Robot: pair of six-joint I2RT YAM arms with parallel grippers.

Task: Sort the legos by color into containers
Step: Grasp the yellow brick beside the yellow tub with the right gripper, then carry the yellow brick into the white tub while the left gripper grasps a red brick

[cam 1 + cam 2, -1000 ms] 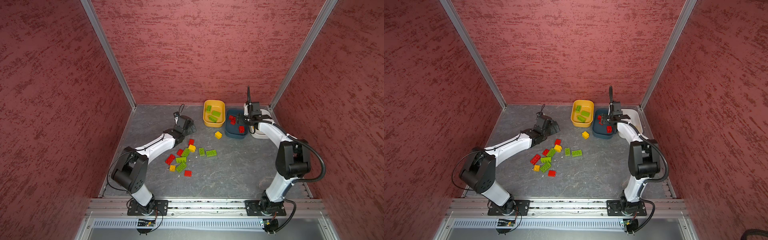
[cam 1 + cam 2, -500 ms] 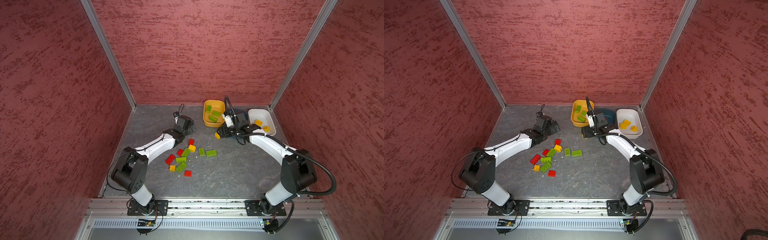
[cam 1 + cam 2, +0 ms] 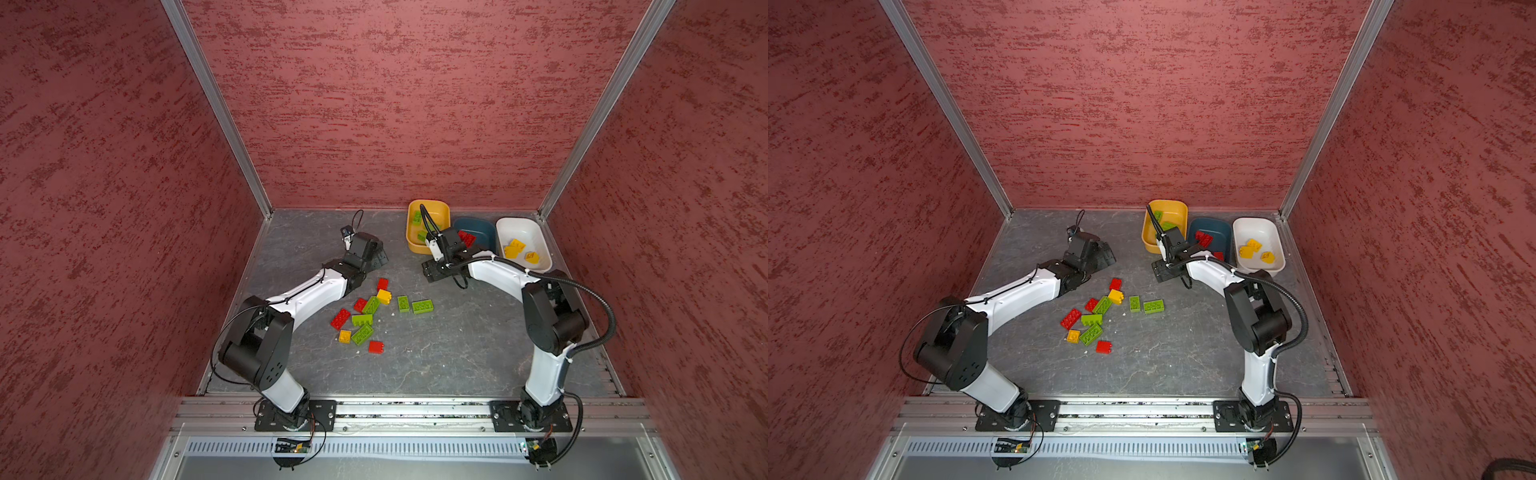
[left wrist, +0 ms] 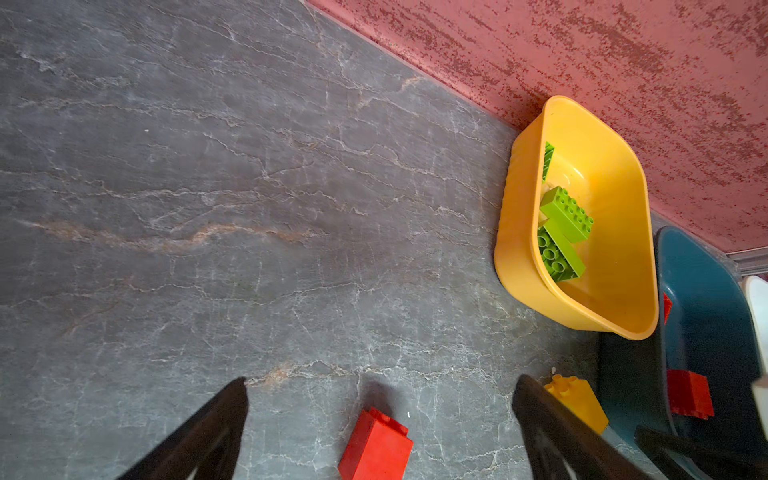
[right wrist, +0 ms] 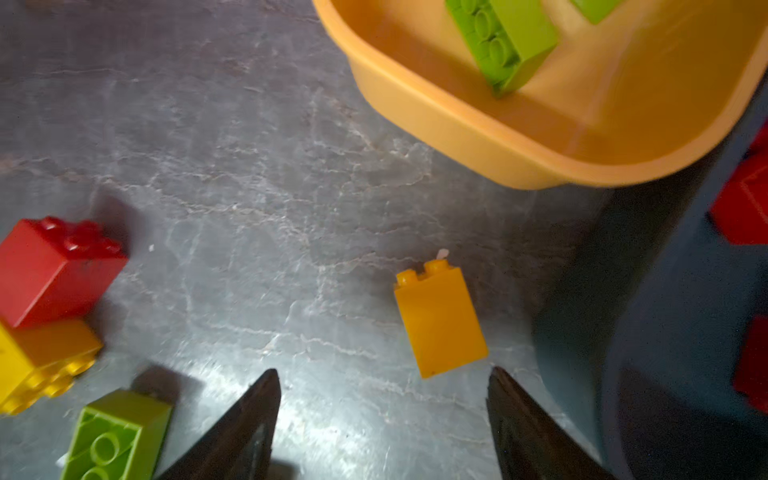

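Legos [image 3: 362,320] sit mostly heaped on the stone-look floor [image 3: 457,357], the rest sorted: greens in the yellow-orange tub [image 5: 457,137], reds in the teal tub [image 5: 665,332]. My right gripper [image 5: 382,374] hangs spread and empty just short of a stray yellow brick [image 5: 440,320], glossy, studded, tipped on its side. I judge I'm lining up on its smooth flat faces. Left gripper [image 4: 382,382] spread too, idle.

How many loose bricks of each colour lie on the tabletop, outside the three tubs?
Red bricks: 4
Green bricks: 5
Yellow bricks: 3, one of them visible only in the wrist views
Total: 12
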